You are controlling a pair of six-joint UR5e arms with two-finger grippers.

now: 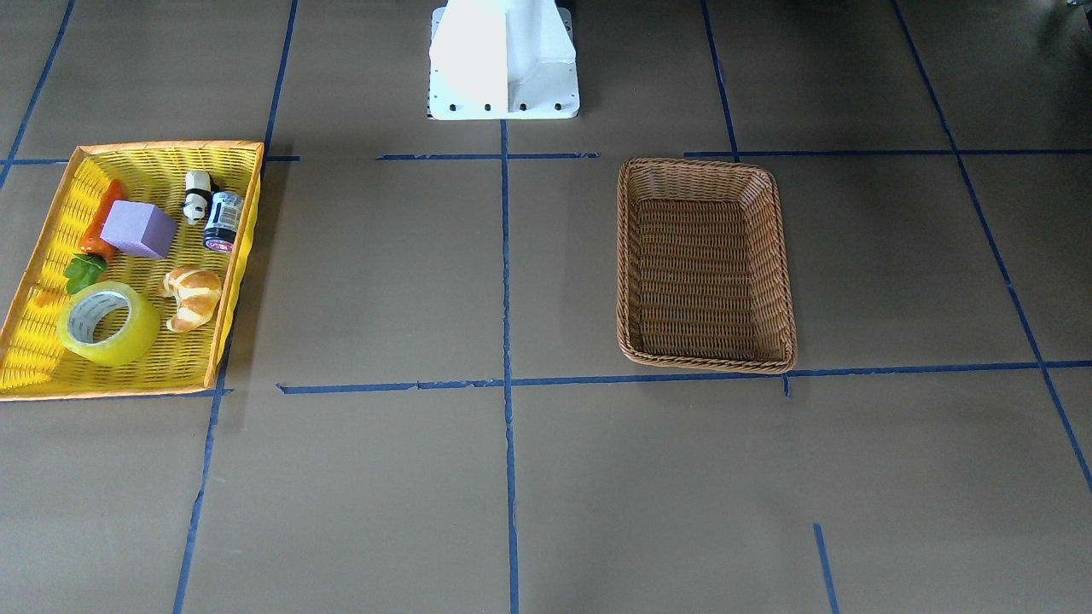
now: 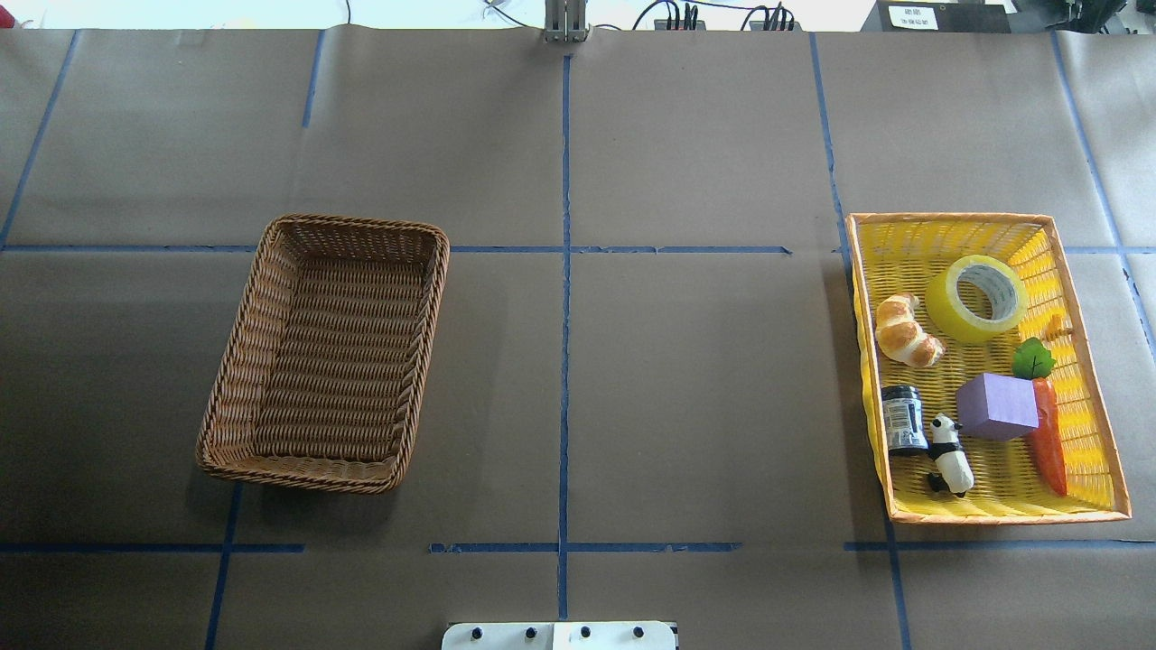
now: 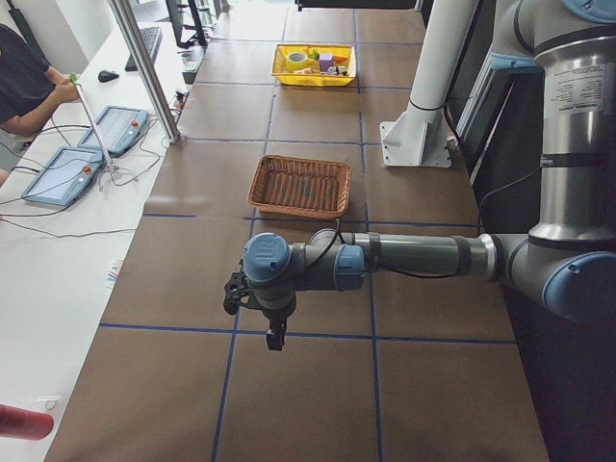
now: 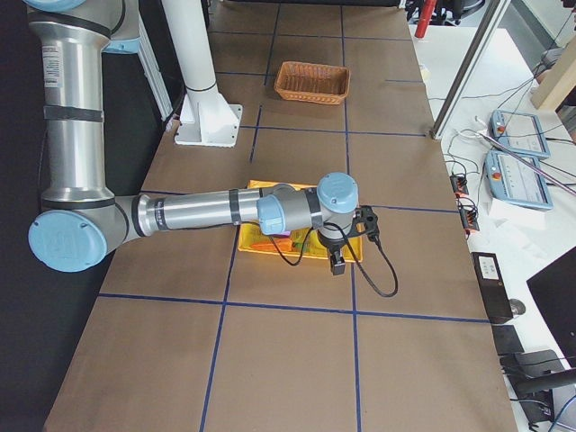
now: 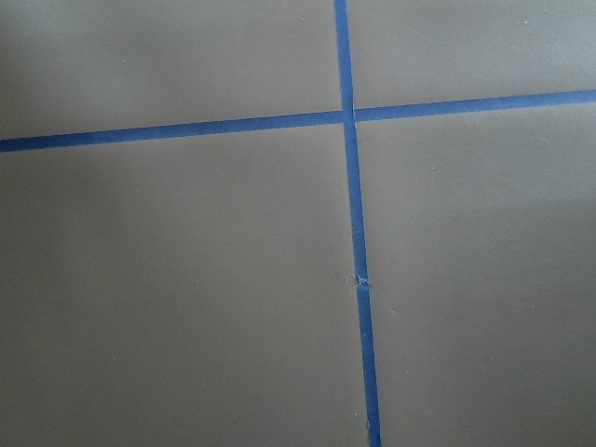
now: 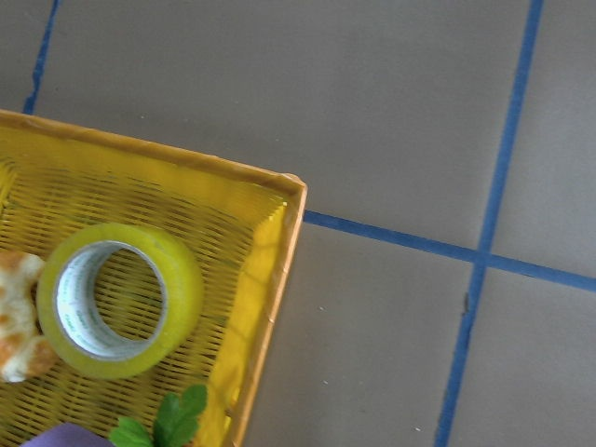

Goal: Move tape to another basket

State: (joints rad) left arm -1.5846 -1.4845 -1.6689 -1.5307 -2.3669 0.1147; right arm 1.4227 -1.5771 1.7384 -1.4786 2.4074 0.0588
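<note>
Table (image 2: 686, 135): covered in brown paper, gridded with blue lines; probably there to mark placement zones.

Left arm (image 3: 414, 258): stretched high over the paper, well apart from both baskets; only paper and blue lines in its wrist view. Judged parked out of the way.

Right arm (image 4: 189, 214): reaches out over the yellow basket (image 2: 948, 218); frames the tape in its wrist view. Judged the picking arm.

Basket (image 2: 242, 361): brown wicker, empty, open side up on the robot's left half. Ready as target.

Yellow basket: on the right half, well apart from the wicker one; holds every loose item.

Left gripper (image 3: 275, 337), right gripper (image 4: 337, 264): visible in the side views only; cannot tell whether spread or closed.

Tape (image 2: 957, 325): lies flat, core hole up, in the far part of the yellow basket, just beside croissant (image 2: 906, 330). Not yet moved. Suits a top-down pinch across the ring wall.

Purple block (image 2: 996, 406), carrot (image 2: 1049, 433), panda (image 2: 950, 454), small jar (image 2: 903, 418): nearer the robot, apart from the tape.
</note>
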